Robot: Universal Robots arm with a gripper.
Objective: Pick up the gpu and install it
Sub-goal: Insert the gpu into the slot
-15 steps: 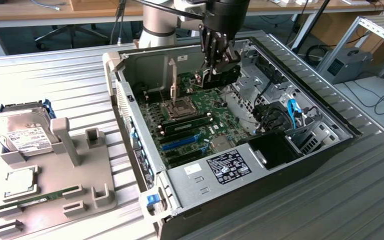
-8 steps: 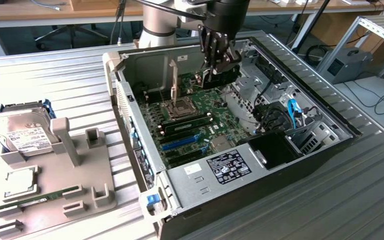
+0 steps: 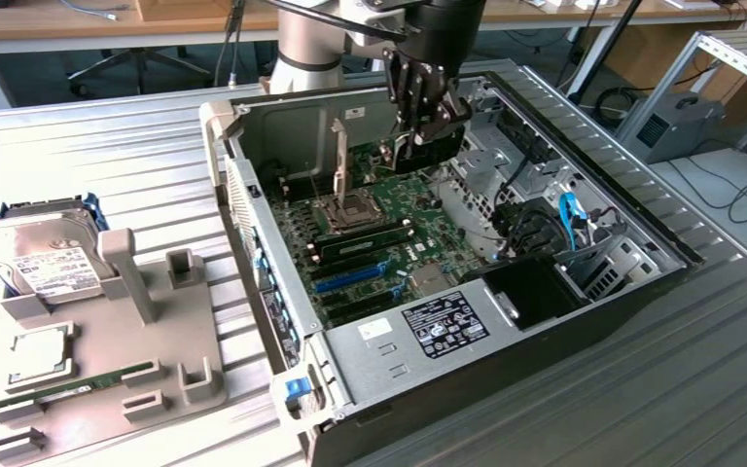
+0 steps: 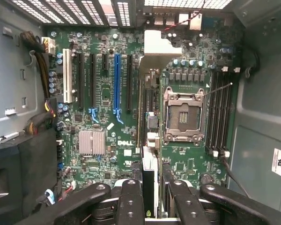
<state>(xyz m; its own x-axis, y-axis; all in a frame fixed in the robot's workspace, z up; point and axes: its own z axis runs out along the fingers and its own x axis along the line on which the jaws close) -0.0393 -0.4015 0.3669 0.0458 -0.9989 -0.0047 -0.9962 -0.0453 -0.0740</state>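
My gripper (image 3: 423,112) hangs inside the open computer case (image 3: 633,282), over the far part of the green motherboard (image 3: 407,219). It is shut on the gpu (image 3: 436,148), a dark card held upright on its edge just above the board. In the wrist view the black fingers (image 4: 131,197) clamp the gpu (image 4: 149,173) edge-on, and its silver bracket (image 4: 157,44) points toward the case's rear wall. The card runs beside the black expansion slots, between the blue slot (image 4: 116,84) and the processor socket (image 4: 183,117). Whether its lower edge touches a slot I cannot tell.
A grey parts holder (image 3: 114,360) lies on the ribbed metal table at the exterior view's left, carrying a silver hard drive (image 3: 43,258), a processor chip (image 3: 39,352) and a green memory stick (image 3: 75,384). Cables and drive bays crowd the case's side at the exterior view's right.
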